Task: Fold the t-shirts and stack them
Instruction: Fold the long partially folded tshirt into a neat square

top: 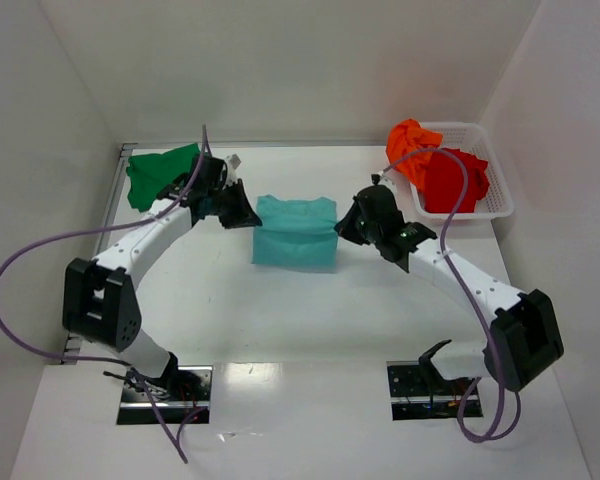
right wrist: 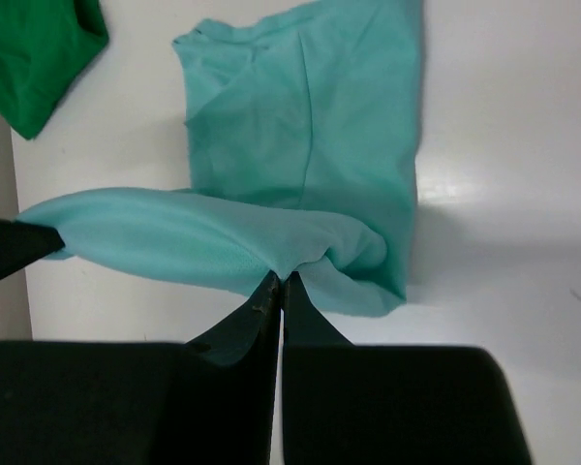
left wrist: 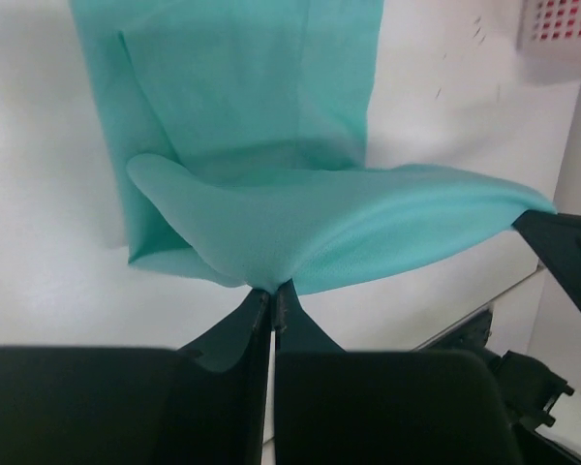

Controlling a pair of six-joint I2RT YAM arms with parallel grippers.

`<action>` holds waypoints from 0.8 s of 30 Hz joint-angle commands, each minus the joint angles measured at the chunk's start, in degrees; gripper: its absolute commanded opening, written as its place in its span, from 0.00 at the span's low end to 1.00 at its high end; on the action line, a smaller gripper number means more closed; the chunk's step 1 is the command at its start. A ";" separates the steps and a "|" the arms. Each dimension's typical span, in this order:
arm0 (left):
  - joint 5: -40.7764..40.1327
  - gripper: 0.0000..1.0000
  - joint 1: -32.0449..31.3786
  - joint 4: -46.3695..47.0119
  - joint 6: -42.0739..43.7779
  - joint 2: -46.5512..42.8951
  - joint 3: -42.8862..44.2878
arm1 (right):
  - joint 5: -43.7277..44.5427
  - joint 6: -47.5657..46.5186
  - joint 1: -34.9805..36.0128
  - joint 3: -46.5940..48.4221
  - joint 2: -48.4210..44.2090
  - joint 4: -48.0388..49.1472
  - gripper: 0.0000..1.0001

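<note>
Top external: light teal shirt (top: 296, 240) lies mid-table, collar facing away from the arm bases, near hem stretched left-right. Left gripper (top: 242, 215) and right gripper (top: 348, 228) flank it, both arms bowed inward. Dark green shirt (top: 160, 175) lies well left of it; orange shirt (top: 410, 145) and red shirt (top: 455, 180) in basket (top: 499, 195) to its right. Left wrist: jaws clamped on lifted teal hem. Right wrist: same pinch, other end; green shirt visible here too.
</note>
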 commanded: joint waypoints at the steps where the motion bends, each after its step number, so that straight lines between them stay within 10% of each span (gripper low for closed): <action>1: 2.94 0.00 2.16 0.48 4.27 5.89 7.18 | 2.82 -4.41 -1.56 5.53 5.29 6.22 0.00; 24: 5.05 0.03 9.36 6.44 5.16 41.85 36.20 | -3.95 -12.32 -12.99 27.16 39.31 15.55 0.02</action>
